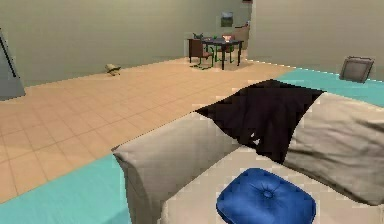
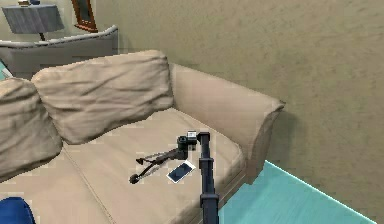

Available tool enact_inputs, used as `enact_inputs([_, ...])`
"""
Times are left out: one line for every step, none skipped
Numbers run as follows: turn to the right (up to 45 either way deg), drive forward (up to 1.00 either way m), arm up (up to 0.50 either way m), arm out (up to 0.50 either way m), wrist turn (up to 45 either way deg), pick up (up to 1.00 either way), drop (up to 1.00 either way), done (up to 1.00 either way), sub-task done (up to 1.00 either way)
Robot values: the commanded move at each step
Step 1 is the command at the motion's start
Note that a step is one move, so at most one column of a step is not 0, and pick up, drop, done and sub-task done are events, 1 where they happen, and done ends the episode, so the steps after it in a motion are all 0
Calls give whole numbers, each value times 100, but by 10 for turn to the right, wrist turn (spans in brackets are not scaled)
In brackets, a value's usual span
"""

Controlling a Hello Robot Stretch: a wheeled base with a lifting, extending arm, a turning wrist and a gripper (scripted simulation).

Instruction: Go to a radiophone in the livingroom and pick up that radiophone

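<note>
1. Nearest my side camera is the arm (image 2: 207, 190), a dark bar rising from the bottom edge over a beige sofa (image 2: 100, 90).
2. At the arm's far end sits the tool (image 2: 140, 175). Its two thin fingers slant down toward the arm side view's left, above the sofa's seat.
3. I cannot tell whether the tool is open or closed. With the seat right behind it, I cannot tell whether it holds anything either.
4. A flat slab (image 2: 180, 172), pale with a bluish face, lies on the seat just beside the tool, between the fingers and the arm. I take it for the radiophone. I cannot tell whether the tool touches it.
5. Beyond the tool are the sofa's back cushions. To the tool's right is the padded armrest (image 2: 245, 110), and past that a teal rug (image 2: 300, 200).
6. Well away from the tool, at the arm side view's bottom left corner, is a blue cushion (image 2: 10, 212).
7. In the forward view a dark throw (image 1: 262, 115) lies draped over the sofa. Far across the tiled floor stands a desk (image 1: 213, 42) with chairs.
</note>
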Motion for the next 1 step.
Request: enact_inputs([0, 0, 0, 0, 450, 0, 0, 0, 0])
